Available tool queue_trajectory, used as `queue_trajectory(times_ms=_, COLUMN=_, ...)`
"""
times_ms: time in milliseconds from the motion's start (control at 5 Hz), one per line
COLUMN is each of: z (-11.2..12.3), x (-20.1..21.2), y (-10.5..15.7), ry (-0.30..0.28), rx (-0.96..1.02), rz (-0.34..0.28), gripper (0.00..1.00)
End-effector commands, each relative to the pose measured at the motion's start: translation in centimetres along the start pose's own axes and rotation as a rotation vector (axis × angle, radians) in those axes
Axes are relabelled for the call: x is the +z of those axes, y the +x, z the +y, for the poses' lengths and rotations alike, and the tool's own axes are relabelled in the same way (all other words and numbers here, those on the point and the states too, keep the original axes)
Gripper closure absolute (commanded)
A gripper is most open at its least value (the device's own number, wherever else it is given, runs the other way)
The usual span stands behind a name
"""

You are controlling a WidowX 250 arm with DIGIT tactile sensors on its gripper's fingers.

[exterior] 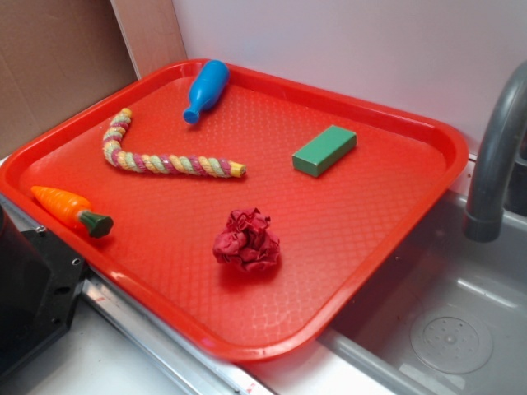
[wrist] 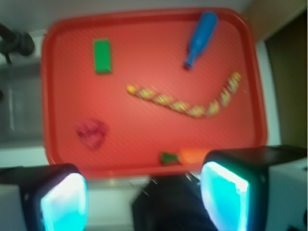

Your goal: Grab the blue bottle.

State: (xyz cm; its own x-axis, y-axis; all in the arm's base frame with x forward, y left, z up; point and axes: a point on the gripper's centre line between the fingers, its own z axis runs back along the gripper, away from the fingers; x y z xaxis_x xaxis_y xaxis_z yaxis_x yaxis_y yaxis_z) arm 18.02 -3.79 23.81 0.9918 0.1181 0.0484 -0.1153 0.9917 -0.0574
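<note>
The blue bottle [exterior: 206,89] lies on its side at the far left corner of the red tray [exterior: 387,247], mouth pointing toward the tray's middle. In the wrist view the blue bottle [wrist: 200,38] lies at the tray's far right corner. My gripper [wrist: 144,199] shows only in the wrist view; it is open and empty, its two glowing cyan pads wide apart. It hovers high above the counter, just outside the tray's near rim [wrist: 144,171], far from the bottle.
On the tray lie a striped rope [exterior: 165,159], a green block [exterior: 324,150], a crumpled red cloth [exterior: 246,241] and a toy carrot [exterior: 70,209]. A black object [exterior: 33,296] sits by the middle of the tray's near side. A sink [exterior: 445,321] with a grey faucet [exterior: 494,156] is to the right.
</note>
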Motion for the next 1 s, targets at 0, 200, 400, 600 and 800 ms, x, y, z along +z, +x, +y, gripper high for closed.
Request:
queue_trajectory(times_ms=0, z=0.8, x=0.1, y=9.3, ry=0.031, rx=0.169, rz=-0.075, gripper=0.00)
queue_trajectory(times_ms=200, z=4.7, x=0.2, y=14.5, ry=0.036, rx=0.301, rz=-0.087, gripper=0.00)
queue_trajectory(times_ms=400, z=9.0, x=0.0, y=18.0, ry=0.065, rx=0.376, rz=-0.082, gripper=0.00)
queue_trajectory(times_ms=600, z=11.1, x=-1.4, y=15.4, ry=0.085, rx=0.323, rz=-0.046, gripper=0.00)
queue_trajectory(times_ms=800, z=10.9, x=-2.1, y=12.9, ry=0.082, rx=0.235, rz=-0.030, gripper=0.00)
